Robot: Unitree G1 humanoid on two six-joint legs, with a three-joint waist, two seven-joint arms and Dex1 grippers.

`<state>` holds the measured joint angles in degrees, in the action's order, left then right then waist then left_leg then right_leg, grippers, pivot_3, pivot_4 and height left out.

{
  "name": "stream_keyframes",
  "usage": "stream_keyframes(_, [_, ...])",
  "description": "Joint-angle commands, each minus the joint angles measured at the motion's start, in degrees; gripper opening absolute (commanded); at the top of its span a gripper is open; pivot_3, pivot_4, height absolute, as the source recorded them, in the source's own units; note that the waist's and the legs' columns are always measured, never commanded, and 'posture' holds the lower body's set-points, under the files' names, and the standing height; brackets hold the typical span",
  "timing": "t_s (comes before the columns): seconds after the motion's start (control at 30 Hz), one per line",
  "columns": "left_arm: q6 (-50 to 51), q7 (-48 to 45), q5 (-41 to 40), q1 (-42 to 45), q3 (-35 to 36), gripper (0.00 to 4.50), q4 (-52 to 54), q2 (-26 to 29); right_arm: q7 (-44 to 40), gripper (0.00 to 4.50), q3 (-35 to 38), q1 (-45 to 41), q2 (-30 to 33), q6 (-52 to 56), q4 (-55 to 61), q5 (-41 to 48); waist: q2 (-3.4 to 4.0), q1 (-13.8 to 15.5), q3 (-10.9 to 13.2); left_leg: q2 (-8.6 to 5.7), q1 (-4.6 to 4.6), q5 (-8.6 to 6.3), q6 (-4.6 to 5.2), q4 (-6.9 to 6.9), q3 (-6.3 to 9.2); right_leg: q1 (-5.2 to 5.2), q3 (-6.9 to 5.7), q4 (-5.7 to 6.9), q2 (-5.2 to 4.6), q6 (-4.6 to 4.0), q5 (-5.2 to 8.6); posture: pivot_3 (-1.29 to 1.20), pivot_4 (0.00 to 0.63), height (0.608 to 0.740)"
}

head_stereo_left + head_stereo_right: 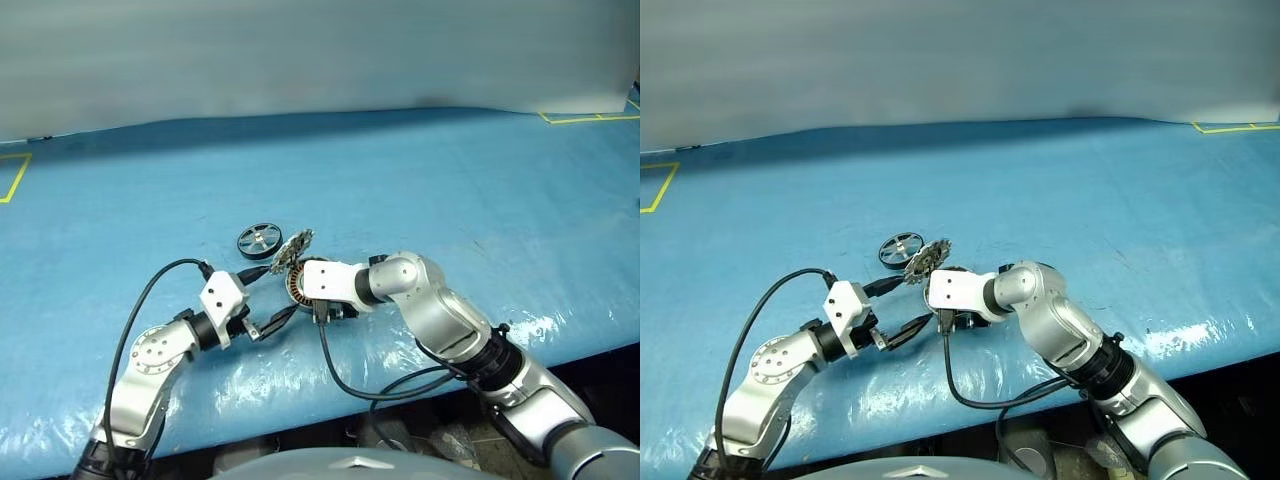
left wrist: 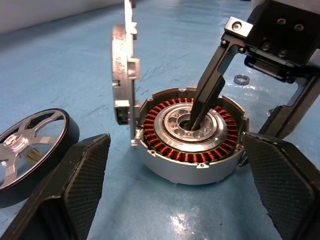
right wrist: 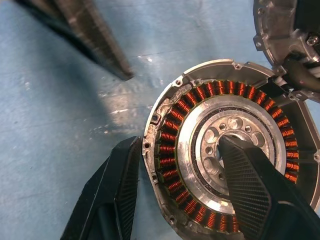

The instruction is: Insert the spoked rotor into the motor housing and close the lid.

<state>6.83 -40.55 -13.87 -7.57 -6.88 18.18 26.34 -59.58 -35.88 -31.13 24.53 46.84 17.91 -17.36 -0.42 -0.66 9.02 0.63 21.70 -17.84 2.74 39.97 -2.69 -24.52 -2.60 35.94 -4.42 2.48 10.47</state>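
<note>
Blue tabletop (image 1: 450,180): right gripper (image 3: 180,190) straddles motor housing (image 2: 192,137) wall, left gripper (image 2: 175,190) spread wide; upright lid (image 2: 122,80) may topple shut, blocking spoked rotor (image 1: 259,240).

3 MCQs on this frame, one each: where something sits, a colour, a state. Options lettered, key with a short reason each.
1. Where is the spoked rotor?
A. Seated in the motor housing
B. Flat on the blue table, beside the housing
C. Held in the left gripper

2. What colour are the windings in the motor housing?
A. Copper-orange
B. Green
C. White

3. How does the lid stand?
A. Shut flat over the housing
B. Detached, lying at the table's far edge
C. Swung up on edge at the housing's rim

Key:
1 B: the rotor lies on the table past the lid, with nothing gripping it.
2 A: the left wrist view shows a copper-orange ring around the silver hub.
3 C: the lid stands upright at the rim, and the windings lie uncovered.
</note>
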Motion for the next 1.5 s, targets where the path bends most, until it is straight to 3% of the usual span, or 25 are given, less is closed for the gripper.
stream_keyframes(0.03, [-0.98, 0.01, 0.08, 0.34, -0.15, 4.5, 0.7, -0.32, 1.91, 2.97, 1.25, -1.53, 0.08, 1.09, 0.43, 0.4, 0.0, 0.05, 0.0, 0.0, 0.0, 0.0, 0.0, 0.0, 0.0, 0.0, 0.0, 0.0, 0.0, 0.0, 0.0, 0.0, 0.15, 0.74])
stream_keyframes(0.2, [-0.78, 0.09, 0.16, 0.09, -0.35, 4.5, 0.88, -0.32, 2.26, 4.42, 0.05, -2.59, 1.14, 3.74, 0.08, 0.53, 0.0, 0.04, 0.0, -0.01, 0.01, -0.01, 0.02, 0.0, 0.0, 0.0, 0.0, -0.02, -0.01, 0.0, 0.0, 0.0, 0.15, 0.74])
stream_keyframes(0.6, [-0.71, -0.06, 0.77, 0.46, -1.11, 4.5, 0.56, -0.31, 3.09, 4.47, -1.68, -2.75, 3.21, 4.57, 1.25, 1.84, 0.0, 0.03, 0.0, -0.01, 0.01, -0.01, 0.02, 0.0, 0.02, 0.01, -0.01, -0.02, -0.01, 0.0, 0.0, 0.0, 0.15, 0.74])
stream_keyframes(0.73, [-0.69, -0.08, 0.93, 0.65, -1.31, 4.5, 0.44, -0.41, 2.43, 3.59, -2.65, -2.38, 4.46, 2.45, 1.39, 2.48, 0.0, 0.04, 0.0, -0.02, 0.01, -0.02, 0.03, 0.0, 0.02, 0.01, -0.01, -0.02, -0.01, 0.01, 0.0, 0.0, 0.15, 0.74])
stream_keyframes(0.83, [-0.73, 0.03, 1.23, 0.68, -1.3, 4.5, 0.34, -0.54, 3.12, 2.58, -2.93, -2.54, 4.6, 1.54, 0.83, 2.1, 0.0, 0.06, 0.0, -0.02, 0.01, -0.02, 0.04, 0.0, 0.02, 0.01, -0.01, -0.03, -0.02, 0.01, 0.0, 0.0, 0.15, 0.74])
stream_keyframes(1.0, [-0.64, 0.19, 1.35, 0.45, -1.37, 4.5, 0.4, -0.75, 3.62, 2.58, -0.83, -1.58, 2.43, 5.62, 1.81, 5.12, -0.01, 0.01, 0.0, -0.01, 0.01, -0.03, 0.05, 0.0, 0.01, 0.01, 0.0, -0.04, -0.02, 0.02, 0.0, 0.0, 0.15, 0.74])
stream_keyframes(1.17, [-0.51, 0.1, 1.17, 0.27, -1.45, 4.5, 0.31, -0.78, 10.5, 2.58, 3.04, -3.56, -4.05, 22.17, 1.02, 5.92, 0.0, 0.01, 0.0, 0.02, 0.01, -0.03, 0.04, 0.0, 0.02, 0.01, -0.02, -0.01, -0.01, 0.03, -0.01, 0.0, 0.15, 0.74])
stream_keyframes(1.37, [-0.4, -0.27, 1.0, 0.43, -1.82, 4.5, 0.15, -0.81, 14.89, 2.58, 2.24, -6.3, -4.53, 33.38, 3.96, 8.76, 0.0, 0.19, 0.0, -0.08, 0.02, -0.03, 0.06, 0.0, 0.07, 0.02, -0.05, -0.02, -0.12, 0.0, 0.0, 0.0, 0.15, 0.74])
stream_keyframes(1.5, [-0.41, -0.36, 1.4, 0.75, -2.21, 4.5, -0.05, -0.78, 16.44, 2.58, 0.07, -6.36, -2.54, 35.08, 7.08, 12.04, 0.0, 0.04, 0.0, -0.07, 0.07, -0.05, 0.08, -0.01, 0.08, -0.02, -0.09, -0.03, -0.12, 0.0, 0.0, 0.0, 0.15, 0.74])
